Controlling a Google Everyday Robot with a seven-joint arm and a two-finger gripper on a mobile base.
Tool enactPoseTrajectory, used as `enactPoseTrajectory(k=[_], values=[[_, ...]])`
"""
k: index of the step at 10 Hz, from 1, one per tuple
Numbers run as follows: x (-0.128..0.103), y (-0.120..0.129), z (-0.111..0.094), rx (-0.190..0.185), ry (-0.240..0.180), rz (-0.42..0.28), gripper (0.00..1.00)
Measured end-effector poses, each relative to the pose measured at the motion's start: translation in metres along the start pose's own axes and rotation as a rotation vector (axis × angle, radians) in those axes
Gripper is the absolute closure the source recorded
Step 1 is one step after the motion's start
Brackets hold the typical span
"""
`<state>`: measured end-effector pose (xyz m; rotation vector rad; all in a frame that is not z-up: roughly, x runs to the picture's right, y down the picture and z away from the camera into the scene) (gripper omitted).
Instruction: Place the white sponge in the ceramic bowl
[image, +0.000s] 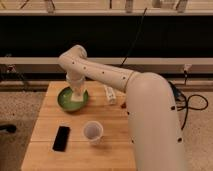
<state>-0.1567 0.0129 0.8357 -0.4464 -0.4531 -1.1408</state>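
back wall: broad black band (40, 37) across the whole width, pale horizontal rail (30, 61) just below it
floor: speckled beige stone floor (22, 107)
furniture: light wooden plank table (45, 142), centre foreground
cables: thin black cable (134, 36) slanting across the band; black cable loops (192, 100) on the floor, right
gripper (77, 95): low over the table's back left part

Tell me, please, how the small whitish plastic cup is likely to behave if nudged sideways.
The small whitish plastic cup stands upright on the wooden table, so a high nudge would probably tip it. Being round, it may roll. It looks thin-walled, likely light. The pincer is over the glossy green bowl, apart from it.
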Motion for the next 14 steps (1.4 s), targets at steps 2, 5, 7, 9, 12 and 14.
enactPoseTrajectory(k=[2,5,7,9,12,14], values=[[0.001,-0.0006,0.0006,0.003,0.001,-0.005,0.65],[0.0019,-0.0029,0.001,0.008,0.003,-0.014,0.61],[0.0024,-0.0039,0.0012,0.011,0.005,-0.018,0.48],[0.0034,-0.0047,0.0014,0.013,0.006,-0.021,0.35],[0.0041,-0.0062,0.0007,0.018,0.008,-0.023,0.31],[0.0046,-0.0075,0.0004,0.021,0.009,-0.025,0.31]])
